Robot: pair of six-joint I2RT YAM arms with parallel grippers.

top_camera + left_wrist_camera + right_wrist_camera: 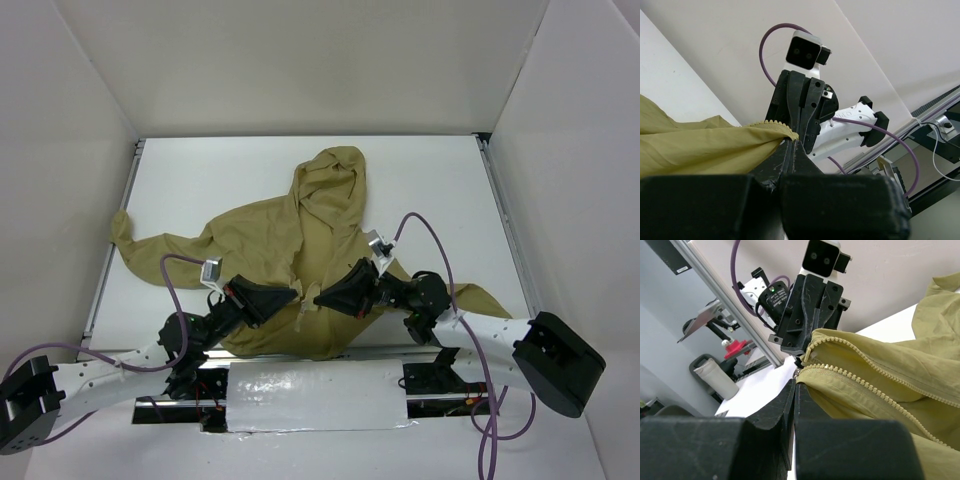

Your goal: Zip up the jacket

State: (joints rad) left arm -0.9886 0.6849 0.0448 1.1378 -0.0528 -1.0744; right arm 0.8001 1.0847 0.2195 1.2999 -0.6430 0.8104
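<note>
The olive-tan jacket (300, 230) lies open on the white table, hood toward the back, sleeves spread left and right. Both grippers meet at its lower front edge, well above the table. My left gripper (293, 296) is shut on one zipper edge; the left wrist view shows the toothed fabric edge (775, 125) pinched at its tips (791, 142). My right gripper (322, 297) is shut on the other zipper edge, with a small metal zipper end (798, 372) at its tips (795, 382). Two rows of zipper teeth (865, 385) run apart from there.
White walls enclose the table on three sides, with metal rails (505, 215) along its side edges. A foil-covered plate (315, 395) sits between the arm bases. Purple cables (430, 235) loop above both wrists. A grey cylinder (715, 377) stands off the table.
</note>
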